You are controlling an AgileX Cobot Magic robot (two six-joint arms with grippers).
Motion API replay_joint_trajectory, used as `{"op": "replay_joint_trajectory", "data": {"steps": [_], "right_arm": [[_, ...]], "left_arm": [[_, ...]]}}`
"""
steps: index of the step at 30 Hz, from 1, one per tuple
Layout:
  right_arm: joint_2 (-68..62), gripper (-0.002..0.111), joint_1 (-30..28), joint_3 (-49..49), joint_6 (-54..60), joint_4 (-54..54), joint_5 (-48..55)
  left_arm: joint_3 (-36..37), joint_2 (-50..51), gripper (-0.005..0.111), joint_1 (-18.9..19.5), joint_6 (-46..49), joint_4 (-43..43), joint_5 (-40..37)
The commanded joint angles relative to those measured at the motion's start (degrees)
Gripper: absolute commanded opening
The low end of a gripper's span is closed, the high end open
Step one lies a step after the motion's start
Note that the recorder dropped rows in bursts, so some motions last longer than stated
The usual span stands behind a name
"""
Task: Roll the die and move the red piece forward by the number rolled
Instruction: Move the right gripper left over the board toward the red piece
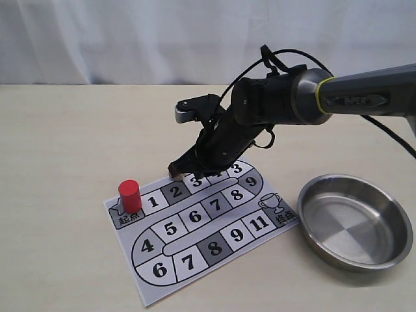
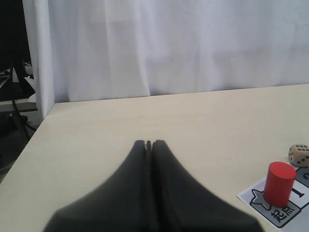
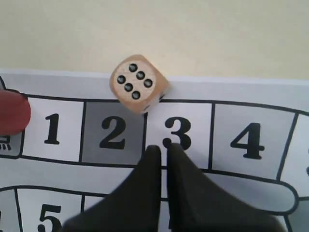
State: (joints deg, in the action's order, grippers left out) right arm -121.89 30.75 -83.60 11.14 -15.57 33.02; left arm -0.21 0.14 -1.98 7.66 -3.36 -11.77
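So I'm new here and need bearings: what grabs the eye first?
The black right gripper hangs low at the far edge of the numbered paper game board, beside the small tan wooden die near squares 2 and 3. The glossy red cylinder piece stands on the start square; a round steel bowl sits right of the board.

**Worktop and Its Load**

Worktop [image 1: 65,162]: pale beige, matte and smooth.

Carried directly on it:
- One printed paper game board [image 1: 170,229]. The white sheet lies flat, skewed to the worktop's edges, and shows a looping track of numbered white and grey squares.
- One round steel bowl [image 1: 354,224], shallow and upright. It sits just beside the sheet's right corner; contact cannot be told.
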Motion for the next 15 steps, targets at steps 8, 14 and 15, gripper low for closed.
{"op": "replay_joint_trajectory", "data": {"steps": [8, 14, 15], "right_arm": [[0.0, 0.004, 0.0, -0.4, 1.7, -3.4, 0.4], [0.0, 0.004, 0.0, -0.4, 1.7, -3.4, 1.5], [0.0, 0.004, 0.0, -0.4, 1.7, -3.4, 1.7]], "left_arm": [[0.2, -0.1, 0.000, -0.2, -0.3, -0.1, 0.5], [0.2, -0.1, 0.000, -0.2, -0.3, -0.1, 0.5], [0.2, -0.1, 0.000, -0.2, -0.3, -0.1, 0.5]]}}
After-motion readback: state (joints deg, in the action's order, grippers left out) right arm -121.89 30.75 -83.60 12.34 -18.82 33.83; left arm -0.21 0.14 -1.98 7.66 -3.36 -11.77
